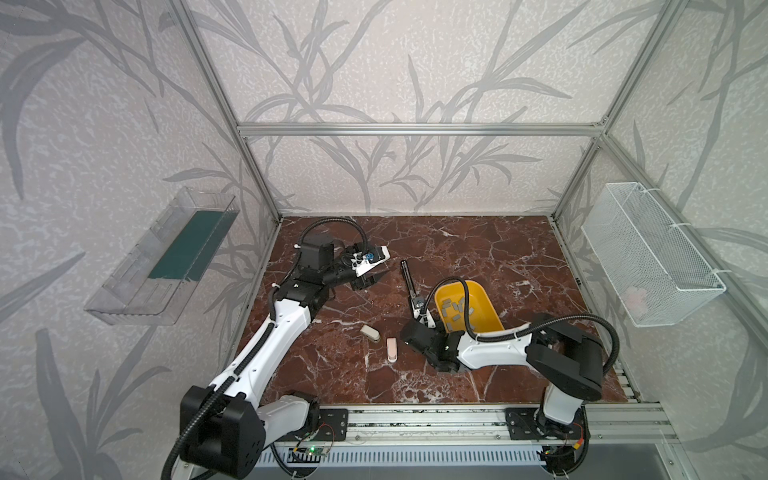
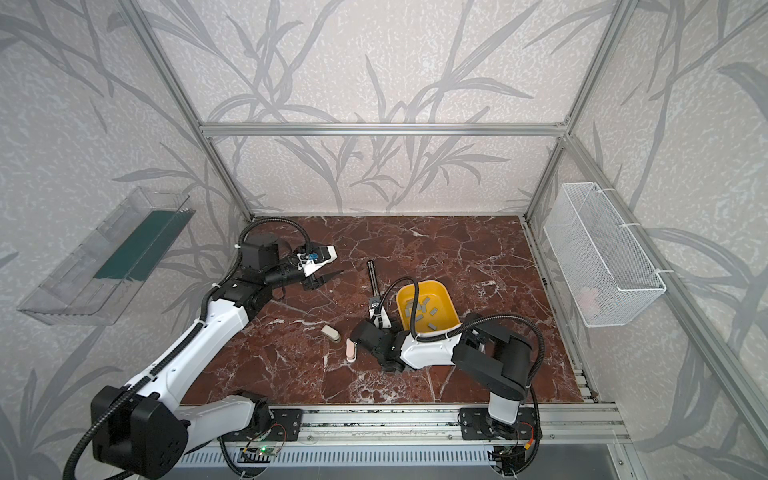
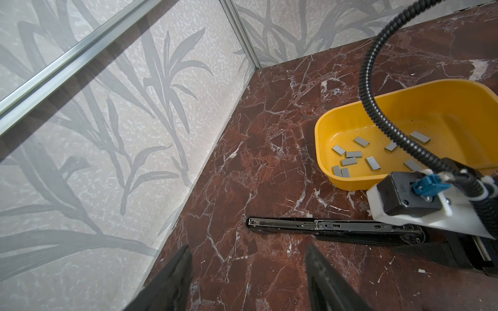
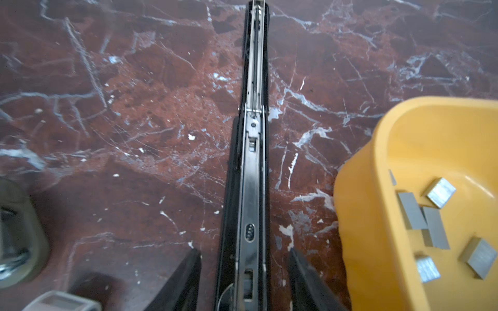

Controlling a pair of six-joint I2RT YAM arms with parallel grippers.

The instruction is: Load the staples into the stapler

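A long black stapler lies opened out flat on the marble table, its metal channel facing up. The staples are short grey strips scattered in a yellow bin just right of it. My right gripper is open and straddles the stapler's near end, with a gap on each side. My left gripper hovers open and empty, left of the stapler's far end.
Two small staplers, one beige and one pink, lie in front of the black one, near the right arm. A wire basket hangs on the right wall. A clear tray hangs on the left wall.
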